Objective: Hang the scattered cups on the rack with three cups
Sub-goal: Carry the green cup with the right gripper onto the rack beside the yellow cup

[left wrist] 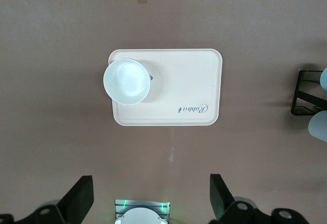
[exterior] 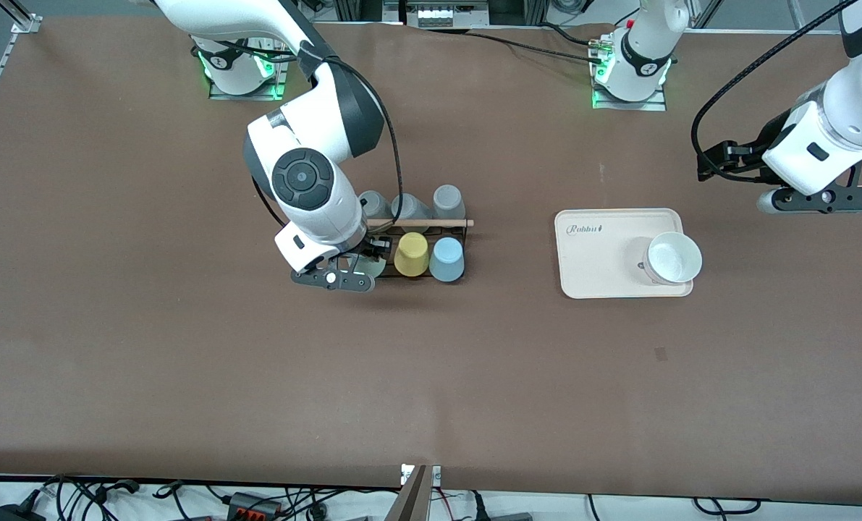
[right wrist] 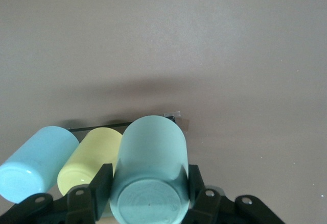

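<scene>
Mint green cup (right wrist: pixel 149 175): clamped between the two fingers of the right gripper (right wrist: pixel 148 185), upturned with its base facing the wrist camera and its mouth pointing down; in the front view only a pale sliver of it shows under the gripper, at the rack's end toward the right arm.
Right gripper: closed on the mint green cup, one finger (right wrist: pixel 100 183) on each side of the cup's wall; it is over the rack's end, in the row nearer the front camera.
Light blue cup (exterior: pixel 446 259): upturned on the rack in the row nearer the front camera, at the end toward the left arm.
Yellow cup (exterior: pixel 411 254): upturned on the rack between the light blue cup and the held mint green cup, just beside both.
Rack (exterior: pixel 457 233): black wire frame with a wooden dowel (exterior: pixel 420 222) along its top, on the brown table (exterior: pixel 184 376).
Grey cups (exterior: pixel 448 202): three in a row on the rack, farther from the front camera than the dowel; the right arm partly covers one.
Left gripper (left wrist: pixel 150 196): fingers spread wide and empty, waiting high over the table at the left arm's end.
Cream tray (exterior: pixel 597 278): well apart from the rack, toward the left arm's end.
White bowl (exterior: pixel 673 257): on the tray, at its end toward the left arm.
</scene>
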{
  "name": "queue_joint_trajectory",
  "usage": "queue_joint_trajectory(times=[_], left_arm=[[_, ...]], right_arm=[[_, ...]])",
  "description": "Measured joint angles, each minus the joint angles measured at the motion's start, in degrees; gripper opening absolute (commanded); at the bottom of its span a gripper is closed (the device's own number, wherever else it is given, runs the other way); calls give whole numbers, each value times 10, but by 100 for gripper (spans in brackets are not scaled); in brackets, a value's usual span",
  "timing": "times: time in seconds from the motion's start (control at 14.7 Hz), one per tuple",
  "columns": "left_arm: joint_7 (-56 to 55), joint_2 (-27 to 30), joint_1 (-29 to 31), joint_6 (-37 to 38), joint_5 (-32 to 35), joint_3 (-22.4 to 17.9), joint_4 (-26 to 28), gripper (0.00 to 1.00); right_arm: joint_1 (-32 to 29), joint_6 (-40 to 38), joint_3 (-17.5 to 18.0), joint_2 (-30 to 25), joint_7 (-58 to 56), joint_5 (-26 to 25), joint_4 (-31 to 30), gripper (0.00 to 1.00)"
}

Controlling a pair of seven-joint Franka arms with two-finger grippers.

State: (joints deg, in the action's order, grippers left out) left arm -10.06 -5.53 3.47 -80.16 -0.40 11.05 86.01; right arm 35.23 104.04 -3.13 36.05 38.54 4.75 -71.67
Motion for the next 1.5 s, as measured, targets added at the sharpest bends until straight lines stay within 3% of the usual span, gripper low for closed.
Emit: queue_joint_trajectory(times=[0.95,1.22,1.29,1.36,1.5], left_arm=[[0,0,0,1,0,0,0,100],[0,0,0,2,0,0,0,100],[0,0,0,2,0,0,0,100],[0,0,0,2,0,0,0,100],[0,0,0,2,0,0,0,100]], right_arm=[[7,-6,0,44,2,0,13,15],[8,4,0,63,4,26,13,16],[8,7,0,64,4,29,13,51],[8,8,0,64,5,31,13,100],[8,8,0,64,10,31,13,100]])
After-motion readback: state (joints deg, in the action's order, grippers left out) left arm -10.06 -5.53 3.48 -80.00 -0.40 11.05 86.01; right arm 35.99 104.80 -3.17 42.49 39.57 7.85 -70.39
